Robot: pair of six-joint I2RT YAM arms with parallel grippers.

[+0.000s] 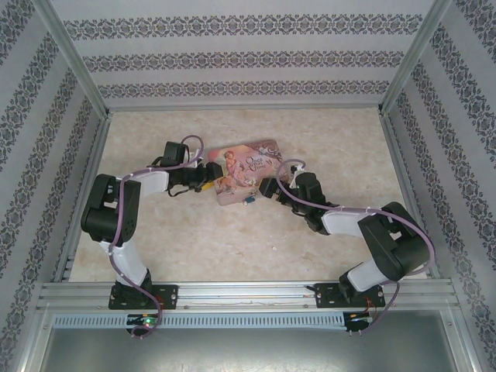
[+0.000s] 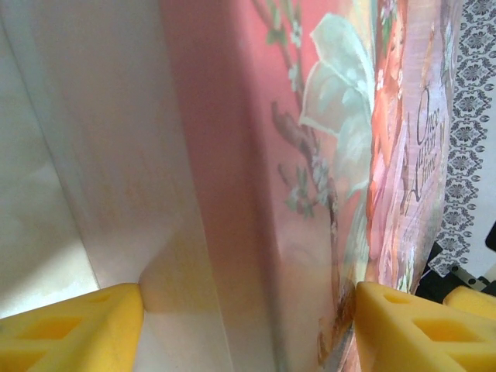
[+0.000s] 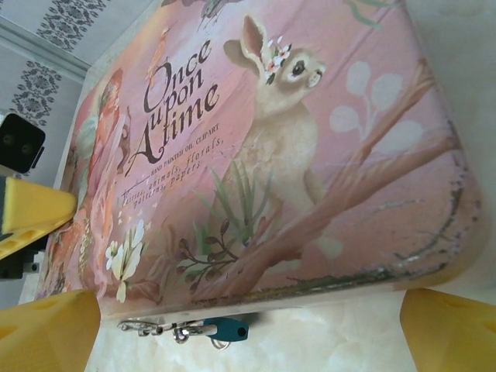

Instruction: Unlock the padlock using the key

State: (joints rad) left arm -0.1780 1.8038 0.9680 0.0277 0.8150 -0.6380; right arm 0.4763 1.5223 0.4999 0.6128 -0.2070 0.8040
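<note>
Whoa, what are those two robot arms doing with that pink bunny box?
They are working on a pink box that lies on the table. The left gripper has its yellow fingers on either side of the box's left edge and seems to pinch it to keep it steady. The right gripper is open and points at the box's front edge, where a little blue padlock hangs from the clasp. It is close to the padlock but not touching it.

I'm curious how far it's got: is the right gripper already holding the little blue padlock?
No, the teal padlock hangs untouched at the pink box's edge, with the right gripper open and its fingers spread well clear of it.
</note>
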